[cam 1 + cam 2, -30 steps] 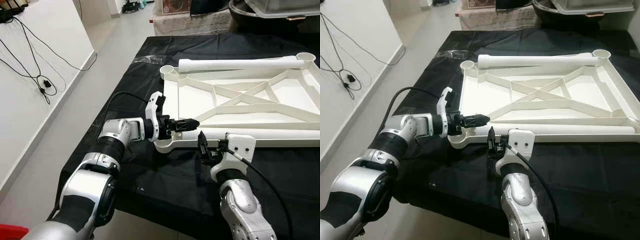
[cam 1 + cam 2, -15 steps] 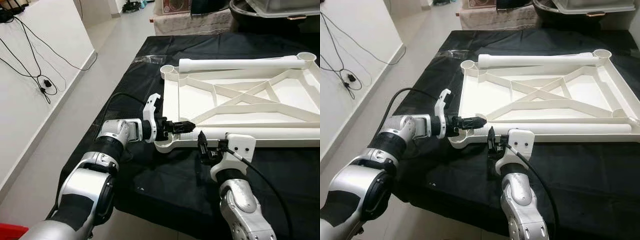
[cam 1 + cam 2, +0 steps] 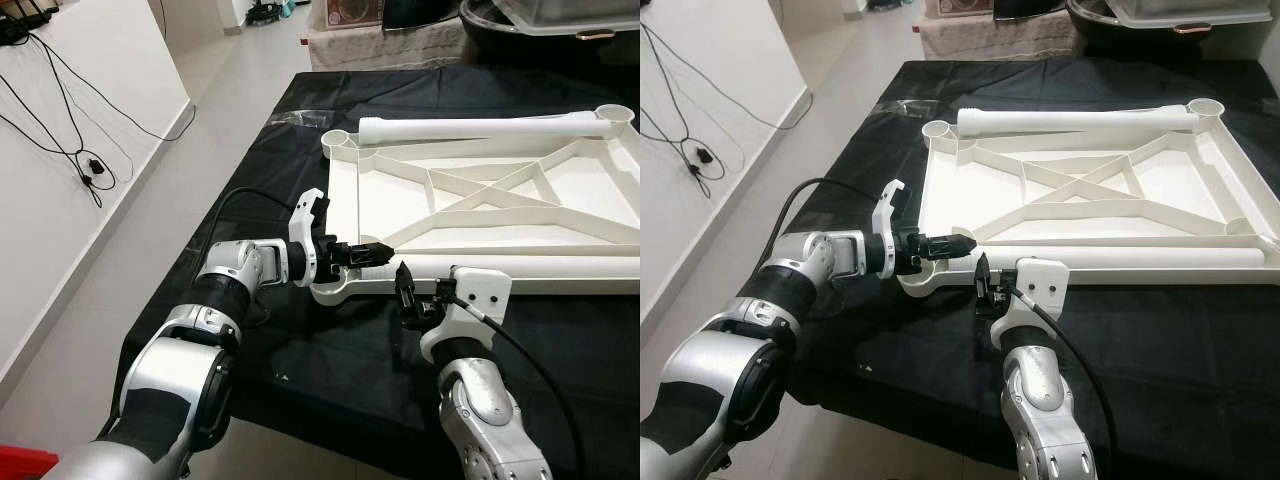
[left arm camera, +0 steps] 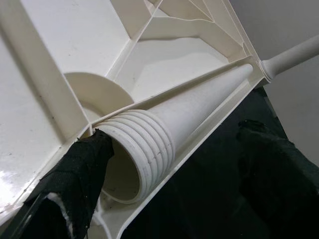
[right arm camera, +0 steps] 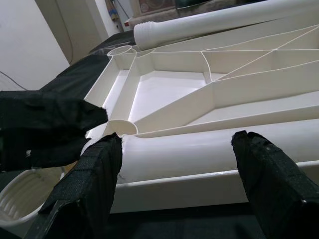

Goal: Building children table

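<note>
The white table top (image 3: 343, 205) lies upside down on the black-covered table, its ribs facing up. One white leg (image 3: 480, 127) rests along its far edge and another leg (image 3: 520, 265) along its near edge. My left gripper (image 3: 375, 252) is open at the near left corner socket (image 3: 325, 290). The near leg's threaded end (image 4: 139, 149) lies between its fingers (image 4: 75, 184), against one of them. My right gripper (image 3: 415, 300) hovers open just in front of the near rim. Its fingers (image 5: 89, 184) point at the near leg (image 5: 199, 149).
The black cloth (image 3: 330, 350) hangs over the table's left and near edges. Cables (image 3: 85, 165) hang down the white wall at the left. A clear plastic bag (image 3: 295, 118) lies beyond the far left socket (image 3: 336, 140). Boxes and a dark tub (image 3: 540, 25) stand behind.
My left wrist has rolled and its fingers have settled slightly lower at the near leg's threaded end. The right arm has stayed still.
</note>
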